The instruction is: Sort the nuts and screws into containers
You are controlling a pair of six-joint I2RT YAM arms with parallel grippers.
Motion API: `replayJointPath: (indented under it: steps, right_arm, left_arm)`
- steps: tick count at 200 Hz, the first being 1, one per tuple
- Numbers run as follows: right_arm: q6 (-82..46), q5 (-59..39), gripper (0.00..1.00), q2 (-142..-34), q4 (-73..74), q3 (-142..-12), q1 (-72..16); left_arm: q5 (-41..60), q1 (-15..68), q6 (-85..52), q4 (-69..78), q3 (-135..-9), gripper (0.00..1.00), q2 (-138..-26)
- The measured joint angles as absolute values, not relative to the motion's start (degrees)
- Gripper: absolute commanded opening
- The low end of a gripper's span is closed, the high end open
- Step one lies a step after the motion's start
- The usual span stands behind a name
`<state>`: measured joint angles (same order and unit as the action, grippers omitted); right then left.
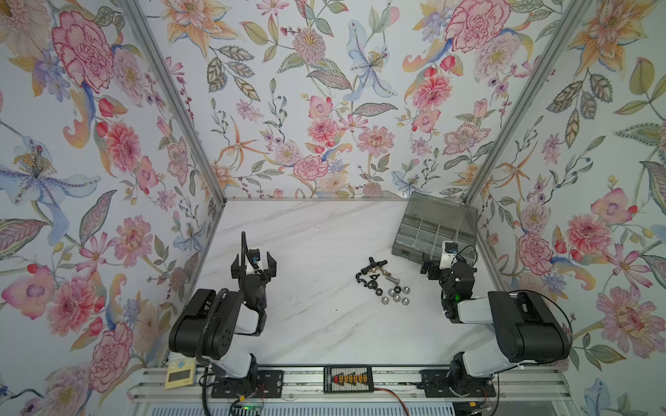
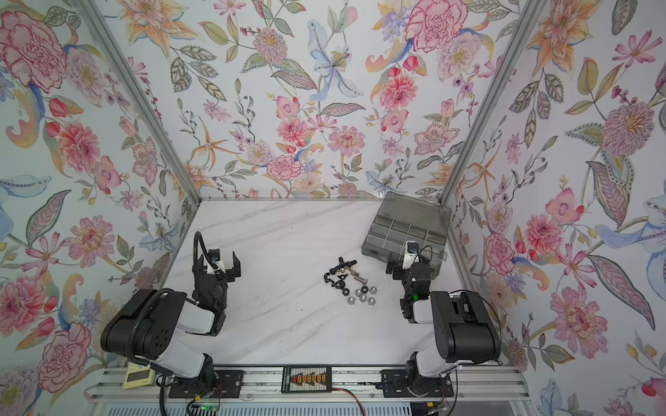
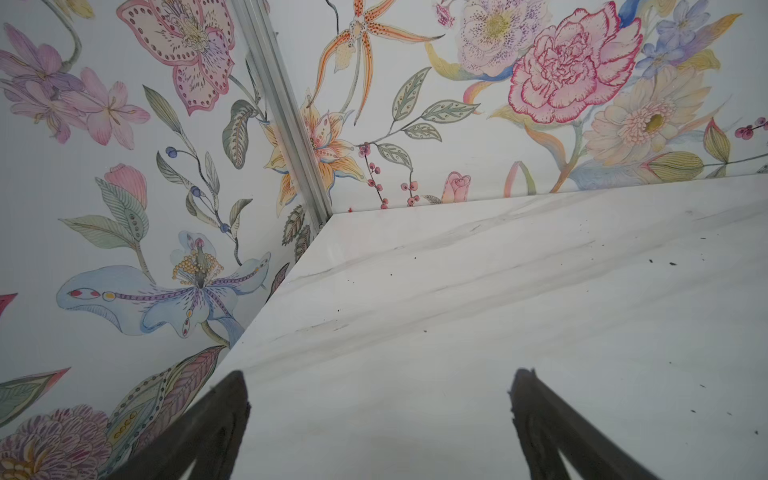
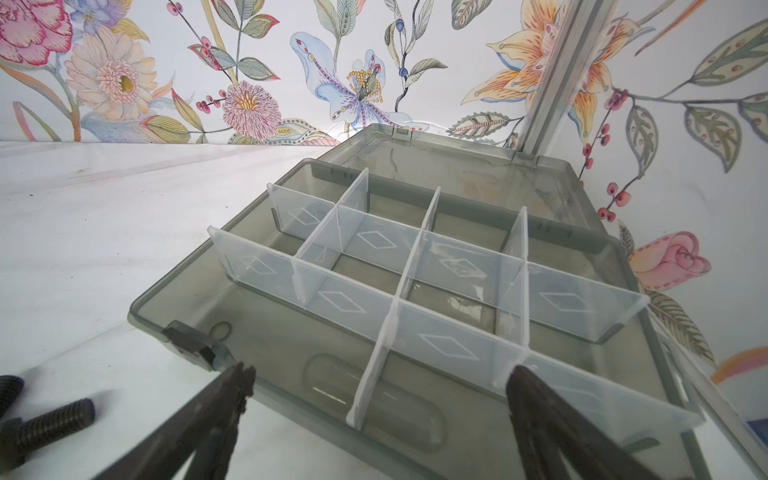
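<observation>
Sorting not yet begun: every compartment of the organiser box (image 4: 415, 266) looks empty, lid open.
Hardware: screws (image 1: 373, 268) and nuts (image 1: 395, 293) lie heaped on the marble table (image 1: 306, 324), near the box's front edge.
Right gripper (image 4: 374, 399): fingers spread wide, empty, hovering at the box's front wall.
Left gripper (image 1: 254, 264): wide, empty, well apart from the box.
Risk: a low reach could nudge the light box, and small nuts may skid or roll.
Views: only the right wrist view shows the dividers closely; both top views show the whole heap.
</observation>
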<state>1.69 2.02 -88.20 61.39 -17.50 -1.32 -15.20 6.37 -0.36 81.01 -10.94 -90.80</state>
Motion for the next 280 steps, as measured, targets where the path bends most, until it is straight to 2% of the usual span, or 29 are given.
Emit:
replayJointPath:
  steps: [244,280]
  right_arm:
    - [1.7,2.0,0.99,-88.2,61.4,-17.5,-1.3]
    - [1.7,2.0,0.99,-85.8,58.8,-17.5,-1.4]
  left_arm:
    - [-14.5,6.3,-0.3,80.6,-11.1,0.99,-90.8]
    - [-13.4,6.3,0.2,72.9,-12.4,0.99,-83.1]
